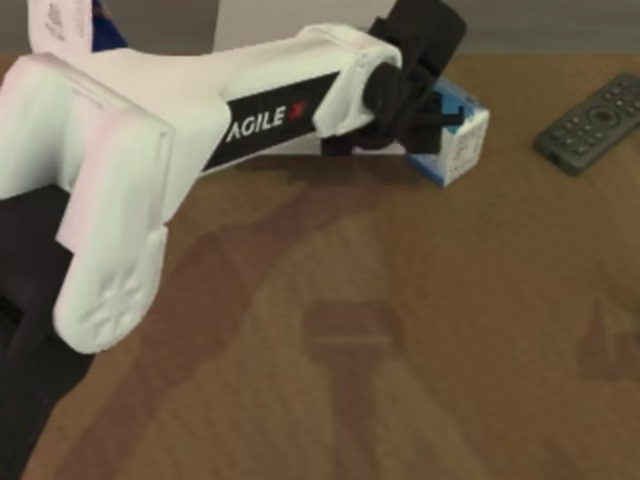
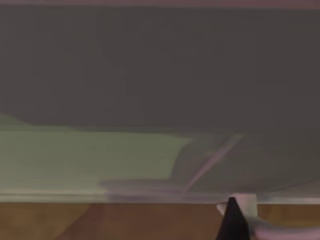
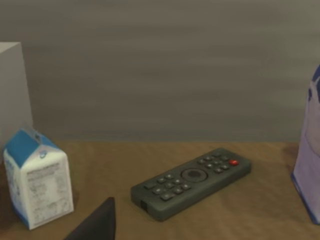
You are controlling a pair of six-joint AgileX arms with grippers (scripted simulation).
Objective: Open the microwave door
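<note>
The microwave [image 1: 275, 22] stands at the table's back edge, mostly hidden under my left arm in the top view. In the left wrist view its door [image 2: 150, 75] fills nearly the whole picture, with the large grey window very close. A pale handle piece [image 2: 246, 201] sits at the door's lower edge. One black fingertip [image 2: 233, 220] of my left gripper [image 1: 412, 118] lies right against this piece; the other finger is hidden. My right arm is out of the top view; its wrist view shows only one dark fingertip [image 3: 100, 222] above the table.
A blue-and-white milk carton [image 1: 462, 135] [image 3: 37, 177] stands just right of my left gripper. A dark remote [image 1: 590, 122] [image 3: 192, 182] lies at the back right. Another blue-and-white carton [image 3: 309, 165] stands to the right of the remote. A white-and-blue object [image 1: 70, 25] sits at the back left.
</note>
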